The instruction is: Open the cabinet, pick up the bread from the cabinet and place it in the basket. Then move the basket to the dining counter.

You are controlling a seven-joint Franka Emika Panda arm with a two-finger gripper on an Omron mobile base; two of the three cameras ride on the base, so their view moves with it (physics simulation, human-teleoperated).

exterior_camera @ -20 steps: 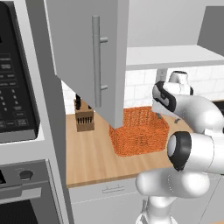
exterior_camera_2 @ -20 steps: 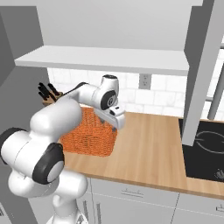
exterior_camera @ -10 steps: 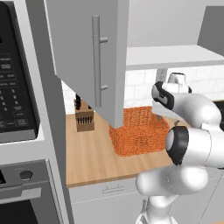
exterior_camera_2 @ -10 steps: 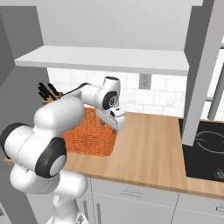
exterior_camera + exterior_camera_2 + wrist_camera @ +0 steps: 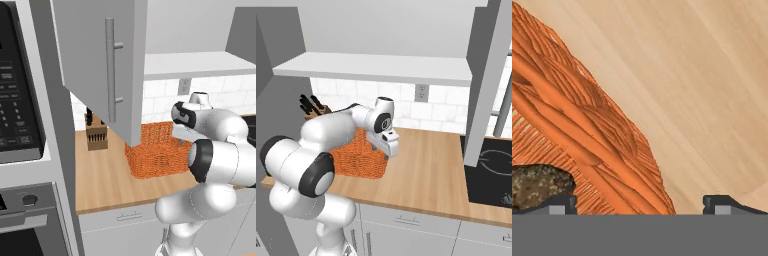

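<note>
The basket is bright orange with a coarse woven weave; in the hand view its strands run in ribbed bands. The bread inside it is speckled dark brown. The counter is light wood with a fine grain. The cabinet door is flat light grey with a metallic grey bar handle. The backsplash has white square tiles. The knife block is brown with black handles.

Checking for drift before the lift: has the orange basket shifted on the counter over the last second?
No. In the left base view the basket sits at the same spot beside the knife block, under the open cabinet door's lower corner.
</note>
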